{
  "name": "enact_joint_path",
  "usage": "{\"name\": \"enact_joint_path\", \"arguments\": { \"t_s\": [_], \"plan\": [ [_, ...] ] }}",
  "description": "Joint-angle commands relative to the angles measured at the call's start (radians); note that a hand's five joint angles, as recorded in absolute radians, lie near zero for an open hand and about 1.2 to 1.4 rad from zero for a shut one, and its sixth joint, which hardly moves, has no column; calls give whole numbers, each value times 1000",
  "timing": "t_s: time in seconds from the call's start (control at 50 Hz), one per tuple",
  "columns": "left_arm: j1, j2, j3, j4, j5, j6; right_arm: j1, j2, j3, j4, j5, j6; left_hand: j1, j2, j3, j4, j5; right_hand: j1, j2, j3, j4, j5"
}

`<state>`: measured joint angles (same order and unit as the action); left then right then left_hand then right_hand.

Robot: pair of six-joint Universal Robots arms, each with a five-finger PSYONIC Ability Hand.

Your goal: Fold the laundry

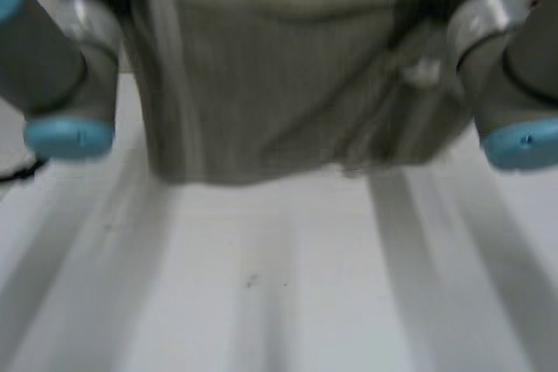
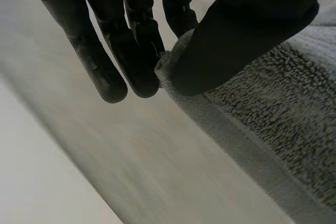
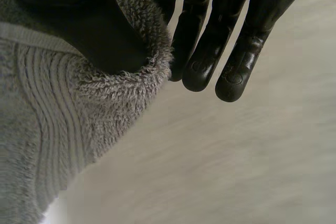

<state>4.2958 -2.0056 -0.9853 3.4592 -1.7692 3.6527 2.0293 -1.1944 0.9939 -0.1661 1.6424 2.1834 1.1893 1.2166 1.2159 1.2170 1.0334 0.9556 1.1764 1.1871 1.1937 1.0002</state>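
Note:
A grey-beige towel (image 1: 288,93) hangs lifted above the white table (image 1: 279,285), its lower edge clear of the surface in the head view. My left hand (image 2: 131,61) pinches a corner of the towel (image 2: 273,129) between its thumb and straight fingers. My right hand (image 3: 210,51) pinches the other corner of the towel (image 3: 58,124) in the same way, thumb pressed into the fluffy edge. Both arms flank the hanging cloth, left arm (image 1: 61,76) and right arm (image 1: 514,84).
The white table stretches in front of the towel toward me. A dark object (image 1: 17,172) lies at the table's left edge.

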Motion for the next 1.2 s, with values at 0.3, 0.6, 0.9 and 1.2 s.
{"name": "enact_joint_path", "arguments": {
  "t_s": [0.3,0.6,0.9,1.2],
  "plan": [
    [50,91,-524,117,13,-109,-63,77,242,221,-283,6,207,180,180,179,188,441,220,209,203,221],
    [131,28,-753,117,76,-105,-124,254,313,352,-309,157,207,180,180,179,188,110,-111,-122,-128,-109],
    [183,111,-777,123,74,-108,-233,55,600,127,-309,657,207,180,180,179,188,-624,-845,-856,-862,-843],
    [288,126,-783,156,82,-108,-284,-56,752,97,-314,670,207,180,180,179,188,-592,-813,-823,-830,-811]
  ]
}}
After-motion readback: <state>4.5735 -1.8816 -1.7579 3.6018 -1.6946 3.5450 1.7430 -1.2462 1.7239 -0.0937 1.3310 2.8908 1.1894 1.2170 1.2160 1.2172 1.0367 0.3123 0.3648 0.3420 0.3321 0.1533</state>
